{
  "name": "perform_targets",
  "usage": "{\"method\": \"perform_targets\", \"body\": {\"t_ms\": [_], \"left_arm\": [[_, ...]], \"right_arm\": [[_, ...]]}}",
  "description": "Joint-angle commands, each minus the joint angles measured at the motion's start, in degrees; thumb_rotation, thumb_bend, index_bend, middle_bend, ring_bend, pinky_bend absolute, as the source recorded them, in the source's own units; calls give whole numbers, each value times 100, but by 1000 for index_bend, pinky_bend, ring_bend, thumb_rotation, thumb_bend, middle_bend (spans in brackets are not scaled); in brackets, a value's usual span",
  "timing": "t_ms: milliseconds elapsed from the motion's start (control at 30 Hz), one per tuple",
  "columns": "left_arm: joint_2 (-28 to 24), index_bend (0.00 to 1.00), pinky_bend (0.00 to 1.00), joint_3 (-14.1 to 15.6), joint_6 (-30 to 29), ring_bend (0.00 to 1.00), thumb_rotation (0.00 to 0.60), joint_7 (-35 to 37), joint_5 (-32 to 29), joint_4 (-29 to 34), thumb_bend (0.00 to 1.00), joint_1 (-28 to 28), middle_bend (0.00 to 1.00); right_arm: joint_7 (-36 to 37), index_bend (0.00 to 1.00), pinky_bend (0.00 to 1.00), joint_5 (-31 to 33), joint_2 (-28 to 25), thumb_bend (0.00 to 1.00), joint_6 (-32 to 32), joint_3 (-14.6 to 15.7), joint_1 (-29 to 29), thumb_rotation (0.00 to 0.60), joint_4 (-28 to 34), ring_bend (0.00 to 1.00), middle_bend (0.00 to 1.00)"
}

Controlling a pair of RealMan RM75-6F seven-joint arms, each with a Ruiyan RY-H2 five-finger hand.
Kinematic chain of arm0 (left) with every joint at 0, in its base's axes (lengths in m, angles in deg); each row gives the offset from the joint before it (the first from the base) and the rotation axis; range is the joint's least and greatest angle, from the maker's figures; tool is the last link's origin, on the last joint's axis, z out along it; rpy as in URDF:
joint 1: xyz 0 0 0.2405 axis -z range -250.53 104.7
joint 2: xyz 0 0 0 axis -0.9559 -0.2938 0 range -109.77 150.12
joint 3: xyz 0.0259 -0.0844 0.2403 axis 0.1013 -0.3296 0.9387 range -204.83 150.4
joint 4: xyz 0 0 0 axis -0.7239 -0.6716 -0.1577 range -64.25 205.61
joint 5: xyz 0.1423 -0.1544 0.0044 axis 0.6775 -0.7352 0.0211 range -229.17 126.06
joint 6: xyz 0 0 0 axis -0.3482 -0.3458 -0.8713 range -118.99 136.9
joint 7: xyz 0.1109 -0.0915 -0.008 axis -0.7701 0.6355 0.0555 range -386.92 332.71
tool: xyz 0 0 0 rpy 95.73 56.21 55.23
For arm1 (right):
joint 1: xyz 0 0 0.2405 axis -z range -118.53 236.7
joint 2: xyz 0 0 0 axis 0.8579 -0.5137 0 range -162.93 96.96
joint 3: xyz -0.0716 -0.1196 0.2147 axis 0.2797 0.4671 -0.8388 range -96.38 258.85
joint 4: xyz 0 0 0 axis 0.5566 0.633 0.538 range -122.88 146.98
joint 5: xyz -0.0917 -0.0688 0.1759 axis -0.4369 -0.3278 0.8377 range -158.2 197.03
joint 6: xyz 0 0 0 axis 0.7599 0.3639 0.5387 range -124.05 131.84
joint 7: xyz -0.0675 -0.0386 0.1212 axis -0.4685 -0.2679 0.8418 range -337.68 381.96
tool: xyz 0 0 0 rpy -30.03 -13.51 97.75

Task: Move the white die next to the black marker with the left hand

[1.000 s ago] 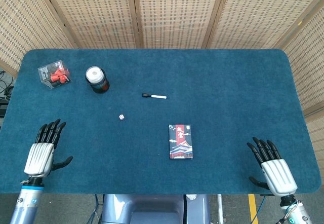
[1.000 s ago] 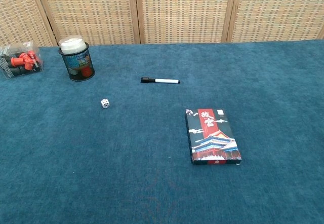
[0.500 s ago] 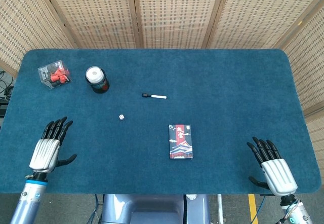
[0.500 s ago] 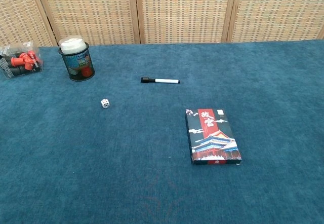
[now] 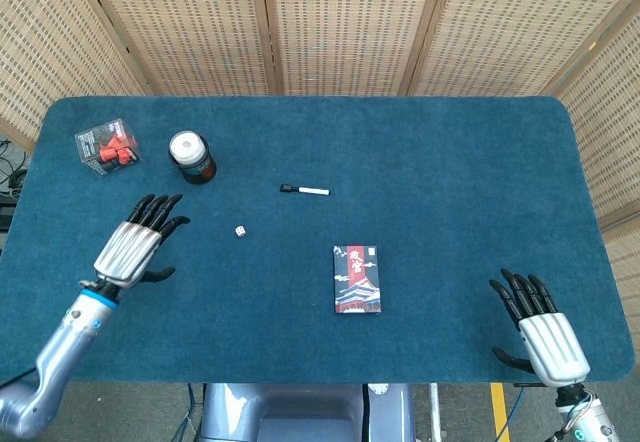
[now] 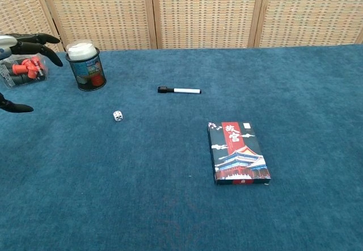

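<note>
A small white die [image 5: 241, 231] [image 6: 118, 115] lies on the blue table cloth, left of centre. The black marker with a white barrel [image 5: 305, 190] [image 6: 179, 90] lies flat to the die's right and farther back, well apart from it. My left hand [image 5: 137, 243] hovers open to the left of the die, fingers spread and pointing toward the far side; only its fingertips [image 6: 34, 40] enter the chest view at the left edge. My right hand [image 5: 543, 331] hovers open at the table's near right corner, holding nothing.
A dark can with a white lid [image 5: 190, 156] [image 6: 85, 65] stands behind the left hand. A clear box of red pieces [image 5: 106, 146] [image 6: 21, 69] sits at the far left. A flat printed box [image 5: 357, 279] [image 6: 237, 151] lies near centre.
My left hand has moved forward and right toward the die, its fingertips entering the chest view. The right hand, die and marker have stayed put.
</note>
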Motion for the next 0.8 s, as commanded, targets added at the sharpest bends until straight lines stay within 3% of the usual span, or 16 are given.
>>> {"method": "perform_targets", "body": {"t_ms": [33, 400, 800], "left_arm": [[190, 253, 0, -65, 456, 0, 600, 78, -85, -473, 197, 412, 0], [965, 297, 0, -111, 1298, 0, 600, 173, -377, -1654, 210, 1235, 0], [1539, 331, 0, -110, 1982, 0, 600, 272, -733, -2482, 231, 1860, 0]], "right_arm": [[30, 47, 0, 28, 4, 182, 10, -14, -4, 600, -19, 0, 0], [121, 47, 0, 196, 51, 182, 170, -59, -55, 600, -129, 0, 0], [205, 47, 0, 337, 93, 182, 300, -93, -97, 600, -241, 0, 0]]}}
